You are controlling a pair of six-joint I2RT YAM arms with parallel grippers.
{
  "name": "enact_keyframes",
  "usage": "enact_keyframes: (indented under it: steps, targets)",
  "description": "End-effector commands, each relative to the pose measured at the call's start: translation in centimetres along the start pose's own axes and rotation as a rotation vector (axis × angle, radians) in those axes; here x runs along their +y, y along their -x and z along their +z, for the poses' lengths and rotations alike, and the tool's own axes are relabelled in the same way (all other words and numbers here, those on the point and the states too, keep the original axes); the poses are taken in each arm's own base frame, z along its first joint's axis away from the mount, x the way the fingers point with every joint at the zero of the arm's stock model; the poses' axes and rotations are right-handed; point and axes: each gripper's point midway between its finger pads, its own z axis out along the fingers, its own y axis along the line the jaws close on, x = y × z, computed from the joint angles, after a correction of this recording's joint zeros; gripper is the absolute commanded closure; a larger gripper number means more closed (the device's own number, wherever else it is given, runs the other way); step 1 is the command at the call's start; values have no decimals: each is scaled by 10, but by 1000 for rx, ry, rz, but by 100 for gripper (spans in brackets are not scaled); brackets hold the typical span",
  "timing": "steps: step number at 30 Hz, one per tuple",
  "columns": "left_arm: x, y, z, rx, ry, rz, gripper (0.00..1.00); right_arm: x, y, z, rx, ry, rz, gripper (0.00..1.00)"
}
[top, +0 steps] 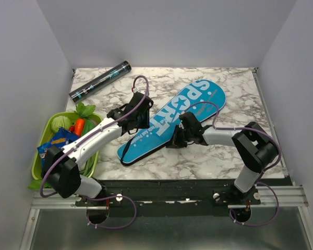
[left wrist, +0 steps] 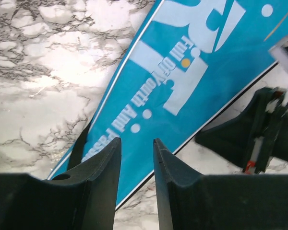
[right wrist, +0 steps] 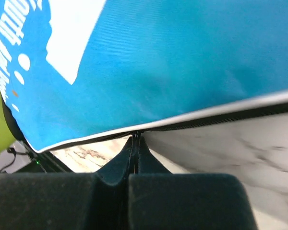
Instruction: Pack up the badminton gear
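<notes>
The long blue "SPORT" racket cover (top: 172, 120) lies diagonally on the marble table and fills both wrist views (left wrist: 182, 72) (right wrist: 158, 57). My left gripper (top: 140, 115) (left wrist: 137, 141) is open and empty, hovering over the cover's left edge near its narrow end. My right gripper (top: 176, 139) (right wrist: 135, 136) is shut at the cover's near edge, pinching the zipper pull (right wrist: 136, 133) on the black zip line. It also shows in the left wrist view (left wrist: 259, 129). The dark slim tube (top: 100, 80) lies at the back left. No rackets or shuttlecocks are in view.
A green basket (top: 44, 140) with vegetables and a blue snack packet (top: 55, 143) stands at the left edge, under my left arm. White walls enclose the table on three sides. Bare marble (top: 235, 94) lies right of the cover.
</notes>
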Motion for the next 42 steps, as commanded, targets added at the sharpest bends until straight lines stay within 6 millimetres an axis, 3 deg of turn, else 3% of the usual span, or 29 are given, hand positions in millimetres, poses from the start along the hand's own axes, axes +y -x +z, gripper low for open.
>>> enact_keyframes:
  steps: [1, 5, 7, 8, 10, 12, 13, 17, 24, 35, 42]
  targets:
    - [20, -19, -18, 21, 48, -8, 58, -32, 38, -15, -123, -39, 97, 99]
    - [19, -28, -26, 34, 13, -15, 57, -56, 75, -30, -155, -33, 158, 99]
    - [20, -32, -25, 49, 15, -17, 57, -63, 110, -42, -218, -34, 171, 99]
    - [22, -36, -24, 60, 22, -13, 57, -70, 112, -44, -197, -67, 177, 99]
    - [24, -41, -20, 77, 32, -8, 57, -72, 140, -51, -226, -68, 188, 99]
    - [29, -49, -12, 108, 63, 4, 57, -78, 146, -51, -211, -95, 195, 99]
    - [33, -52, -9, 116, 81, 9, 57, -74, 159, -56, -229, -87, 190, 99]
    - [32, -60, 6, 146, 88, 12, 57, -75, 162, -59, -222, -95, 172, 99]
    - [36, -72, 32, 196, 131, 26, 57, -85, 144, -52, -183, -102, 161, 99]
    - [49, -54, 56, 173, 190, -9, 56, -90, 132, -57, -186, -102, 118, 99]
    - [55, -45, 57, 158, 156, -66, 56, -93, 127, -56, -176, -107, 109, 99]
